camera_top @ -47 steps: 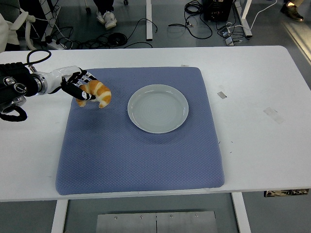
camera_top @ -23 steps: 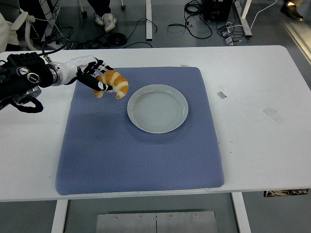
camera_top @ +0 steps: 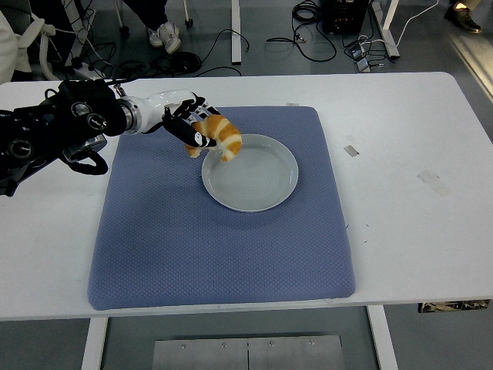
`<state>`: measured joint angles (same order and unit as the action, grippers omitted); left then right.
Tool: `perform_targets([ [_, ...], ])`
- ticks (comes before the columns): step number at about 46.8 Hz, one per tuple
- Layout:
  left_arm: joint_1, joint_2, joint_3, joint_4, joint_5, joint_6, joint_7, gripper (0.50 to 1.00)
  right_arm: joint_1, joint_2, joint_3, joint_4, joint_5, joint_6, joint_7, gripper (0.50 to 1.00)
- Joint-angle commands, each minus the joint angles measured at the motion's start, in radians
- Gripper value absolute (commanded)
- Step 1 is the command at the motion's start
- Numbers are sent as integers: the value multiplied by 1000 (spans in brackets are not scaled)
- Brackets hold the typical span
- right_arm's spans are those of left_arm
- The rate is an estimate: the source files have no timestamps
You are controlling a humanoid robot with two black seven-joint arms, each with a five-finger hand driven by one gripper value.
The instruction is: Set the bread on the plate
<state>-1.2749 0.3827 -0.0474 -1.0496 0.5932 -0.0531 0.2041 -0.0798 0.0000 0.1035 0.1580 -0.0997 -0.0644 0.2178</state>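
My left hand [camera_top: 194, 129] is shut on the bread [camera_top: 219, 137], a golden-brown croissant. It holds the bread in the air over the left rim of the pale round plate [camera_top: 266, 185]. The plate lies on a blue mat [camera_top: 216, 247] in the middle of the white table and has nothing on it. My left arm reaches in from the left edge across the mat's upper left corner. My right arm is out of view.
Two small strips of tape [camera_top: 351, 150] [camera_top: 432, 182] lie on the white table to the right of the mat. Cables and a person's shoes [camera_top: 166, 32] show on the floor beyond the table's far edge.
My left hand has carried the bread to the right and slightly farther from me, from over the mat's upper left part to the plate's left rim.
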Motion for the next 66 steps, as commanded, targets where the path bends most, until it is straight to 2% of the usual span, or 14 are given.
perform_targets([
  [1, 0, -22, 0, 8, 0, 1, 8, 500, 0, 0, -1, 0, 0, 0, 0, 1000],
  [20, 3, -105, 21, 36, 2, 1, 35, 500, 0, 0, -1, 0, 0, 0, 0, 1000],
  [66, 2, -149, 40, 77, 2, 1, 35, 500, 0, 0, 1, 0, 0, 0, 0, 1000],
])
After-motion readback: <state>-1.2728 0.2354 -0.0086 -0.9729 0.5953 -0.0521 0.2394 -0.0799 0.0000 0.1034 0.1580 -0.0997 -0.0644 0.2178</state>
